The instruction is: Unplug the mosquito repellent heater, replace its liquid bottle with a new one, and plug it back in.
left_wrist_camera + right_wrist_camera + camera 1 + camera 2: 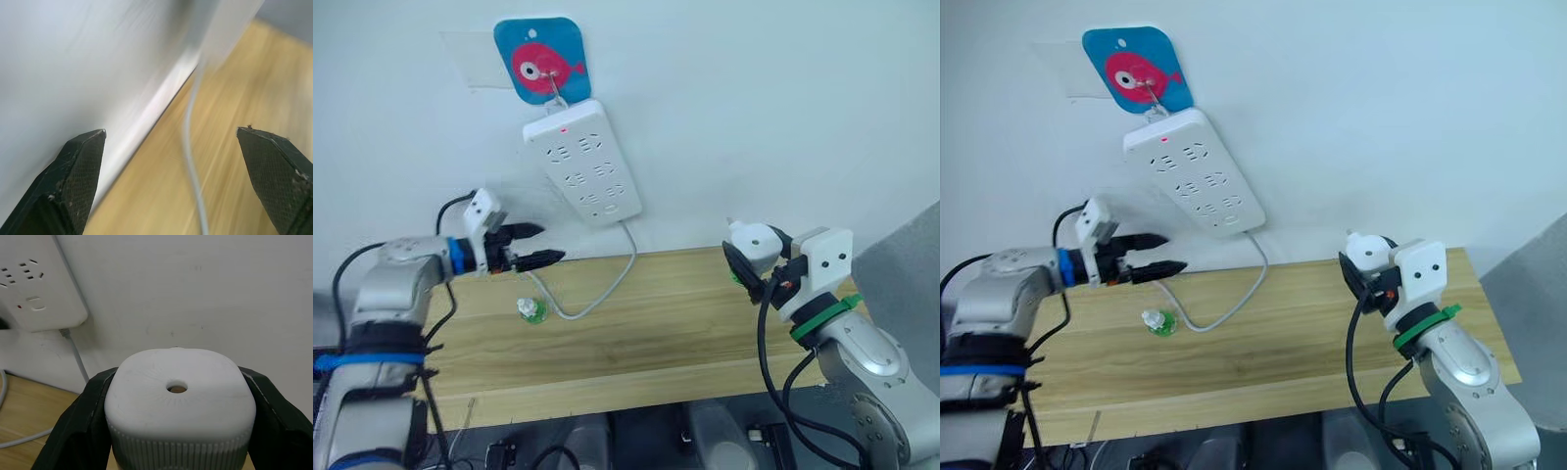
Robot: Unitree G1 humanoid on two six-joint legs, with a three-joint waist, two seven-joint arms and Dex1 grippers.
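Heater: mosquito repellent heater (pixel 180 416) clamped in right gripper (pixel 751 266), held over the counter (pixel 656 333) right end, unplugged.
Left gripper: (pixel 544 247) spread wide, empty, near power strip (pixel 582 162) cable.
Bottle: green liquid bottle (pixel 530 310) upright on counter.
Risk: smooth rounded shell could slip; plugging in misaligned could swing the hanging strip.

power strip (pixel 582 162) hangs on wall | fish hook plate (pixel 545 59) above | wooden table (pixel 646 333)

power strip (pixel 582 164) on wall, bottle (pixel 530 310) on table (pixel 685 323)
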